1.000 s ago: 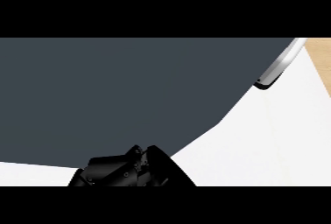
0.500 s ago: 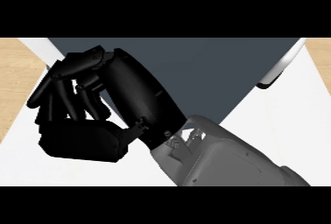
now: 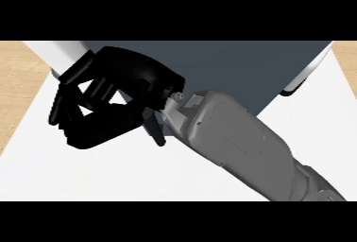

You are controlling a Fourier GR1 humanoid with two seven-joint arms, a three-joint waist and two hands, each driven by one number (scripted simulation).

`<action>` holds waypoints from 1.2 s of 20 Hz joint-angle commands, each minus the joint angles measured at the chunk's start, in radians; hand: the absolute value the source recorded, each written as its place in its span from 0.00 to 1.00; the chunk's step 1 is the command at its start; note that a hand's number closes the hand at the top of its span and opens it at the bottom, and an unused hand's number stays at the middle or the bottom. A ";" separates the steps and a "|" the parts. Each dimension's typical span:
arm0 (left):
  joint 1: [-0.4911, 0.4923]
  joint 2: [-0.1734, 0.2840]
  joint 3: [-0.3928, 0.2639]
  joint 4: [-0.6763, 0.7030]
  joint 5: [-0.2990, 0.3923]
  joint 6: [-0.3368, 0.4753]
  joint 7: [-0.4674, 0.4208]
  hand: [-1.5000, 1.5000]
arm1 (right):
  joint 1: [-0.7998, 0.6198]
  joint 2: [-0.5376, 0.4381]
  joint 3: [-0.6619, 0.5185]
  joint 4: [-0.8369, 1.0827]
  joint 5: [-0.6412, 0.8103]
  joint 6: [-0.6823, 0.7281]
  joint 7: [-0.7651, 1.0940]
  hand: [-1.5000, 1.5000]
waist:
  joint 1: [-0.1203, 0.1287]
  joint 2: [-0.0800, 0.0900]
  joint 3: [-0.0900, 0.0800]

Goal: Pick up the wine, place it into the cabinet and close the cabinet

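My right hand (image 3: 105, 101) fills the left half of the head view, its black fingers curled in toward the palm. I can see pale gaps between them but no bottle, so I cannot tell whether it has hold of anything. Its grey forearm (image 3: 244, 146) runs down to the lower right edge.

Behind the hand sits a large dark grey panel (image 3: 237, 66), which I take for the cabinet's door or face, with a white frame edge (image 3: 310, 71) on its right. Below lies the white bench (image 3: 105, 175), with wood-coloured floor (image 3: 21, 80) to the far left.

The wine shows nowhere in this view; it may be hidden inside the hand or already in the cabinet. I judge this to be the closing step. To do it well, I would keep the hand flat against the panel, push steadily and watch the frame edge for alignment.

My left hand is out of view, and the cabinet's interior and handle are hidden.
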 commanded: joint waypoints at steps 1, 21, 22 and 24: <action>-0.018 -0.016 0.019 0.015 -0.001 -0.052 -0.013 0.00 | -0.054 0.014 0.012 0.146 -0.118 0.219 0.041 1.00 | -0.003 0.006 -0.001; 0.023 -0.064 0.204 0.132 0.001 -0.198 0.115 0.00 | -0.128 0.003 -0.121 0.622 -0.245 0.475 -0.175 1.00 | -0.028 0.000 0.000; 0.032 -0.099 0.179 0.099 -0.045 -0.172 0.098 0.00 | -0.150 -0.026 -0.152 0.631 -0.277 0.479 -0.156 1.00 | -0.026 -0.001 0.000; 0.033 -0.111 0.190 0.088 -0.042 -0.157 0.104 0.00 | -0.104 -0.059 -0.139 0.628 -0.242 0.501 -0.208 1.00 | -0.028 -0.001 0.001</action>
